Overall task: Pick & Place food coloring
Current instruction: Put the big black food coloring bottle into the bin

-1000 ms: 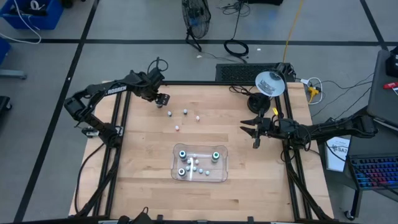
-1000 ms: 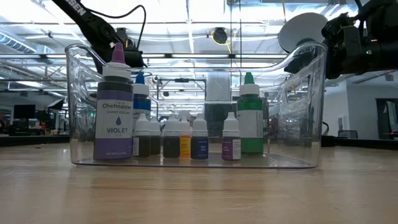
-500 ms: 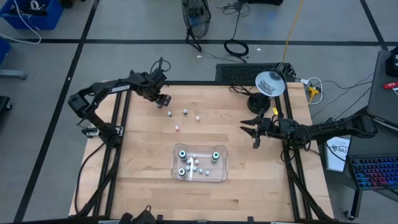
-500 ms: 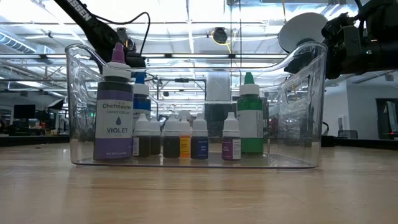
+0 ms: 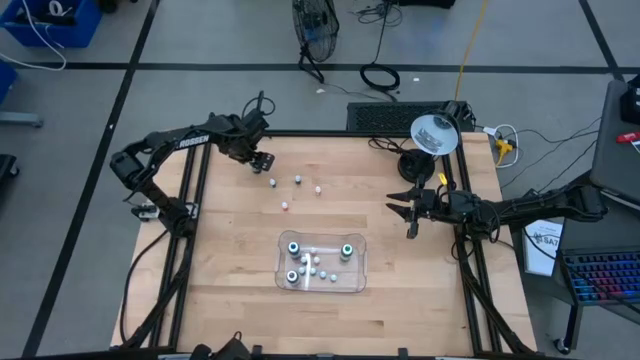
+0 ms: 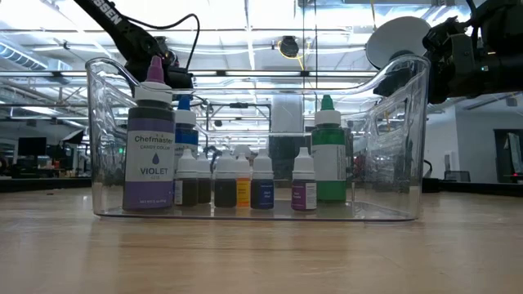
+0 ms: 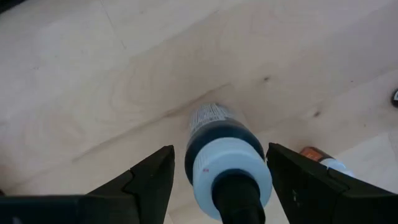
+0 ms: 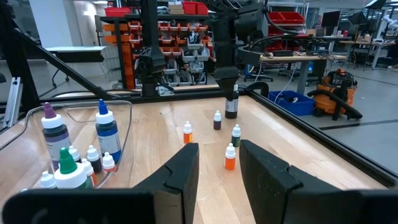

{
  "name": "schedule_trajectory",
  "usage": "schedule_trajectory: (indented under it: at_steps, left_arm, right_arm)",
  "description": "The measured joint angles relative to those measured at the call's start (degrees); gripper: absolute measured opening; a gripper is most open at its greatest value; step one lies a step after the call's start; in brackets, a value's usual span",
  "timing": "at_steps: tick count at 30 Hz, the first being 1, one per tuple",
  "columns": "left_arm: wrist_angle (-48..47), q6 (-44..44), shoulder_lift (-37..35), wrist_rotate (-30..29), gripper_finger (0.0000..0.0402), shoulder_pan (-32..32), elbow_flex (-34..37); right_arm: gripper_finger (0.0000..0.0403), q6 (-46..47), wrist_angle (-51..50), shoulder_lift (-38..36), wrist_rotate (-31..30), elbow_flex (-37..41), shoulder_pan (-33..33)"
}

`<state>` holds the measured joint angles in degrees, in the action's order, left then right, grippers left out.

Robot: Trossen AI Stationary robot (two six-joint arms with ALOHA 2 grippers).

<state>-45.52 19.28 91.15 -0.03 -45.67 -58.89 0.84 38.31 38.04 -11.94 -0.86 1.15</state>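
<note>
Pale plywood table point(image 5: 230, 270), black-framed; grey taped floor around. Left gripper point(image 7: 217, 180) straddling dark bottle point(image 7: 221, 146), fingers wide; right gripper point(image 8: 217, 165) narrow, empty.

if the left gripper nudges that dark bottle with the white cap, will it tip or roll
The dark bottle with the white cap stands upright, narrow and tall, so a sideways nudge would likely tip it. Its round body would then probably roll across the smooth wooden table. The left gripper straddles it, jaws apart.
</note>
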Motion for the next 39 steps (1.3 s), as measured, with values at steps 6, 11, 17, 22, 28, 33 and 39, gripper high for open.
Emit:
schedule_trajectory:
  at_steps: [6,11,17,22,28,33,39]
  left_arm:
    - [0.8,0.1,0.0,-0.4,0.0252,0.0,0.0]
    - [1.2,0.3,0.0,-0.6,0.0252,0.0,0.0]
    - [1.2,0.2,0.0,-1.5,0.0252,0.0,0.0]
    - [1.3,0.2,0.0,-1.8,0.0219,0.0,0.0]
    - [2.5,0.3,0.0,-1.6,0.0149,0.0,0.0]
    - [1.6,-0.9,-0.4,-1.1,0.0149,0.2,0.1]
    - [-3.7,-1.7,-7.0,3.6,0.0149,5.1,-1.8]
  right_arm:
    - [0.0106,0.0,0.0,0.0,0.0,0.0,0.0]
    - [0.0106,0.0,0.0,0.0,0.0,0.0,0.0]
    - [0.0107,0.0,0.0,0.0,0.0,0.0,0.0]
    - [0.0105,0.0,0.0,0.0,0.0,0.0,0.0]
    - [0.0107,0.0,0.0,0.0,0.0,0.0,0.0]
    - [0.0105,0.0,0.0,0.0,0.0,0.0,0.0]
    - [0.0107,0.0,0.0,0.0,0.0,0.0,0.0]
